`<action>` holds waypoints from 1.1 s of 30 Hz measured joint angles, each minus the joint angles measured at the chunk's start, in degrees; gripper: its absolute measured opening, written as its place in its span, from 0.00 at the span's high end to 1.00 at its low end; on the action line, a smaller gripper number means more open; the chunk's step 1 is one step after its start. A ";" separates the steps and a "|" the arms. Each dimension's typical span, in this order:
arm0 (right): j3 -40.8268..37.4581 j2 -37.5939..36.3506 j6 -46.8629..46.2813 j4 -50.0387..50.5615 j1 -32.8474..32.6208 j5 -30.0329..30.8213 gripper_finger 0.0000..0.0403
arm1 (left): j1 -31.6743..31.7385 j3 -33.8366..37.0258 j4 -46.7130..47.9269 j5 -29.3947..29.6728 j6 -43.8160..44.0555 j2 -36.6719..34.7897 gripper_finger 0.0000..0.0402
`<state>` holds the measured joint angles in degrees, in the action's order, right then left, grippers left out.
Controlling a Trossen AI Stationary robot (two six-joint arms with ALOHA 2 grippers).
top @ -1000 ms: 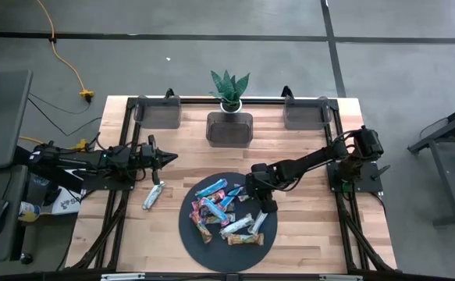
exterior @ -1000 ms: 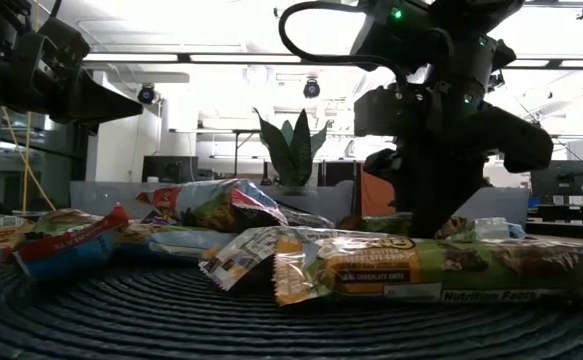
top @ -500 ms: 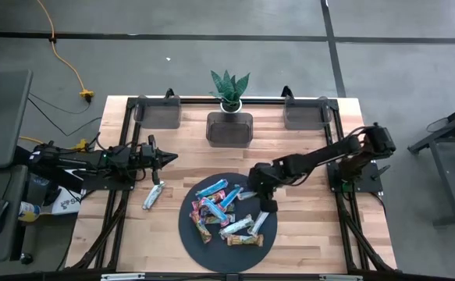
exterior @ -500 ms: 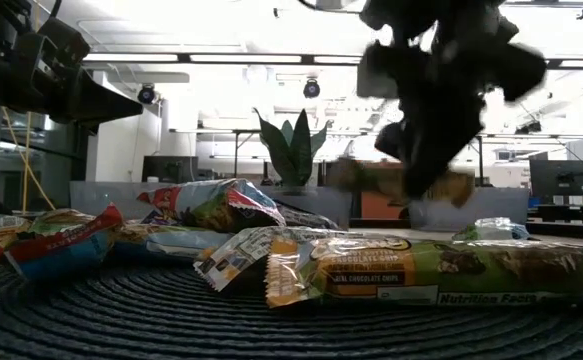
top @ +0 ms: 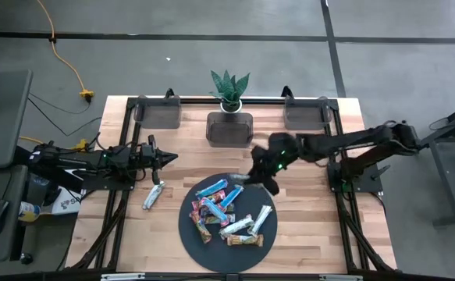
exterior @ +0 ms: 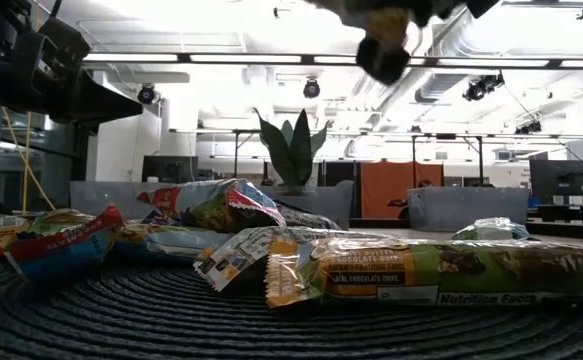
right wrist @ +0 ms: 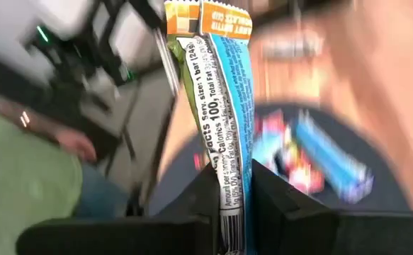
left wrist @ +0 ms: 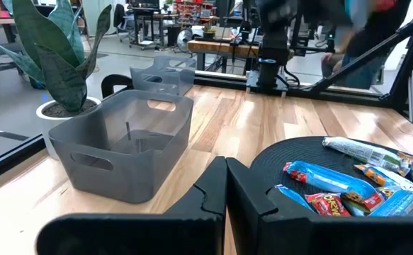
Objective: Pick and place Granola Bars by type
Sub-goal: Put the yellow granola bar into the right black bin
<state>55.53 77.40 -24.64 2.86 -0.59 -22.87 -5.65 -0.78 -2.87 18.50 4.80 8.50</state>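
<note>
Granola bars [top: 229, 211] mostly sit heaped on the mat [top: 192, 234], with one stray bar [top: 153, 195] off on the table beside it. Right gripper [right wrist: 236, 185] is pinching one bar [right wrist: 220, 92] by its end, lifted clear above the mat's edge, probably so it can swing over to a bin [top: 229, 129]. Left gripper [left wrist: 226, 185] is pressed together, parked near the stray.

Three grey bins [top: 229, 128] stand along the far edge of the wooden counter [top: 305, 234]. A potted plant [top: 229, 90] sits just behind the middle bin. A round dark mat [top: 188, 226] lies near the front.
</note>
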 joint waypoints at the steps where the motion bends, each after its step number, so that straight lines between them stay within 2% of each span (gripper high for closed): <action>1: 0.00 -1.07 0.00 -1.50 0.64 0.14 0.89 | 0.00 -0.01 0.02 0.00 0.01 0.01 1.00; 5: 0.02 -4.96 0.10 -6.99 3.26 1.48 0.90 | 0.00 0.00 0.02 0.00 0.01 0.01 1.00; 12: 0.02 -9.91 3.62 -10.87 7.59 5.22 0.93 | 0.00 0.00 0.01 0.00 0.01 0.01 1.00; 19: 0.02 -13.18 8.29 -11.28 11.37 12.58 0.88 | 0.00 0.00 0.00 0.00 0.00 -0.01 1.00; 28: 0.02 -16.10 14.72 -11.34 16.79 21.94 0.93 | 0.00 0.00 0.00 0.00 0.01 -0.01 1.00; 33: 0.02 -16.78 17.87 -11.33 20.29 25.71 0.91 | 0.00 -0.01 0.00 0.00 0.00 0.00 1.00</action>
<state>55.55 60.62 -6.78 -8.47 19.70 2.83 -5.65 -0.79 -2.87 18.50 4.80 8.50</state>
